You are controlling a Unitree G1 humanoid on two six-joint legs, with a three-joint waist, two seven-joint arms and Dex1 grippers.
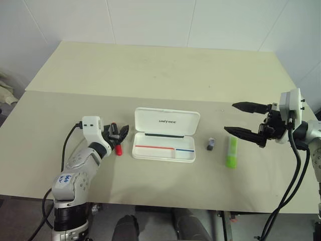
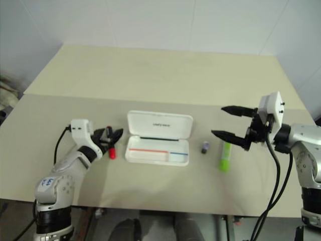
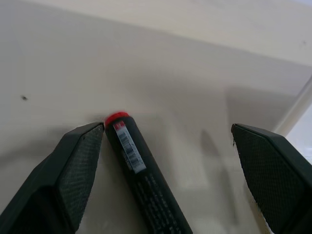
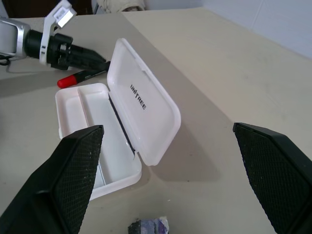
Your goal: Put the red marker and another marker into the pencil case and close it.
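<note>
The pencil case (image 1: 164, 134) lies open at the centre of the tabletop (image 1: 150, 70), its lid folded back toward the top of the frame. Left of it lies the red marker (image 1: 118, 145), with the left gripper (image 1: 119, 132) over it. Right of the case sits a small object (image 1: 210, 144), then another marker (image 1: 231, 151), with the right gripper (image 1: 239, 118) above that, at the right of the frame.

Beige table (image 1: 165, 70) stands against white tiled wall (image 1: 150, 20).
</note>
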